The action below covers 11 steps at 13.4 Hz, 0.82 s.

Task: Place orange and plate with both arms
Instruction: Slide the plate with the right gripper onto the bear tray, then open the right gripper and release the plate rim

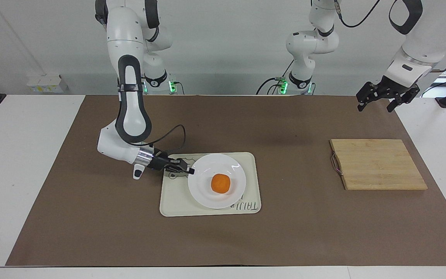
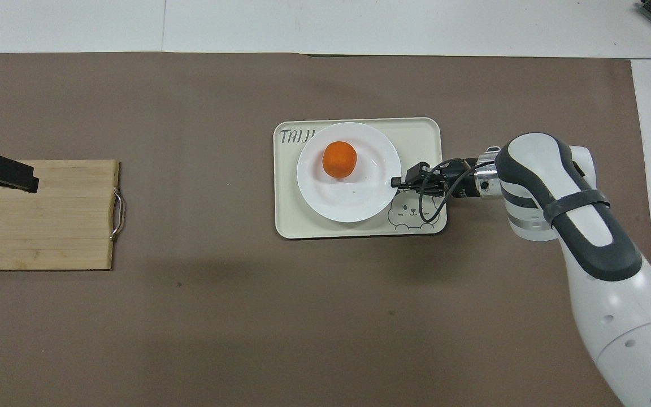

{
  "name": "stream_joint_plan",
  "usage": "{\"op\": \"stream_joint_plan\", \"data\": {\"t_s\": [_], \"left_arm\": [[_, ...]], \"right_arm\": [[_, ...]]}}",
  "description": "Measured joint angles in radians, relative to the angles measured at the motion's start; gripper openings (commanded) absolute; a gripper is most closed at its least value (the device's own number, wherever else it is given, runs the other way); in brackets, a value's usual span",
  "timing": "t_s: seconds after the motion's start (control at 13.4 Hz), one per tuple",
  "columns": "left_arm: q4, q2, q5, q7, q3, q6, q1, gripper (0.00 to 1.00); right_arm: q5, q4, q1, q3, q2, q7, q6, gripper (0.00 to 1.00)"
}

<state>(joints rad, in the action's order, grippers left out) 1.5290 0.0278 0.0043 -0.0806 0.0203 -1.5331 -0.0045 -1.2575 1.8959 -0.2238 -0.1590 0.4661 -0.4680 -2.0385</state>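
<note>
Clamped by the right gripper (image 1: 190, 171) at its rim to land the plate (image 1: 203, 193), orange (image 1: 220, 183) aboard, on the tray (image 1: 172, 203), left gripper (image 1: 376, 101) waiting wide over the mat near the cutting board (image 1: 378, 164)

Cream tray (image 1: 176, 201) with bear drawing mid-table, wooden cutting board (image 1: 378, 164) toward the left arm's end, brown mat (image 1: 285, 124)

The facing view looks from high across the table toward the robots' bases, taking in the whole brown mat, with the cream tray (image 1: 210, 193) at mid-frame. The overhead view looks steeply down from above the robots' end, half a turn round. Both share the tray and the bamboo cutting board (image 2: 40, 215) beside it
</note>
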Motion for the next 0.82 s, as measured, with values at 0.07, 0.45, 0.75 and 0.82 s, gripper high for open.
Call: {"op": "stream_joint_plan", "data": {"t_s": [0.07, 0.45, 0.75, 0.82], "left_arm": [[0.0, 0.0, 0.0, 0.0, 0.0, 0.0, 0.0, 1.0], [0.0, 0.0, 0.0, 0.0, 0.0, 0.0, 0.0, 1.0], [0.0, 0.0, 0.0, 0.0, 0.0, 0.0, 0.0, 1.0], [0.0, 0.0, 0.0, 0.0, 0.0, 0.0, 0.0, 1.0]], "right_arm": [[0.001, 0.002, 0.001, -0.002, 0.0, -0.001, 0.0, 0.0], [0.047, 0.009, 0.003, -0.007, -0.001, -0.003, -0.021, 1.0], [0.16, -0.017, 0.008, -0.013, -0.017, 0.045, -0.026, 1.0], [0.211, -0.032, 0.009, -0.016, -0.027, 0.081, -0.026, 1.0]]}}
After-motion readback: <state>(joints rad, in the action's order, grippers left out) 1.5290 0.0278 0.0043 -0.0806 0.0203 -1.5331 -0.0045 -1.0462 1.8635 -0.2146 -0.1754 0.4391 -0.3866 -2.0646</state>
